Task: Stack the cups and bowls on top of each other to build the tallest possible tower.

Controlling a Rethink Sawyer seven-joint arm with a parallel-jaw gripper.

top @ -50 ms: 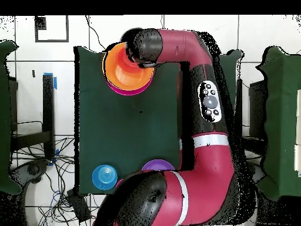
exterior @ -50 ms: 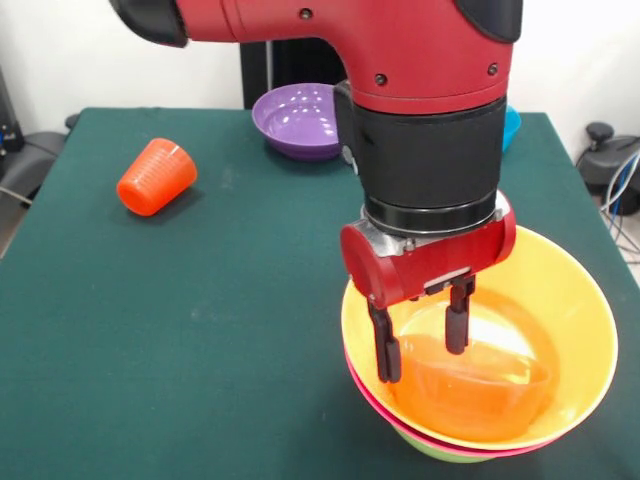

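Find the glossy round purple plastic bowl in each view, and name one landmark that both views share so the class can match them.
Front view: the glossy round purple plastic bowl sits at the table's far edge, top centre, partly behind the arm.
Overhead view: the same bowl shows at the bottom centre of the table, mostly covered by the arm.
Shared landmark: the pile of nested bowls with the large orange bowl on top, under the robot's hand.
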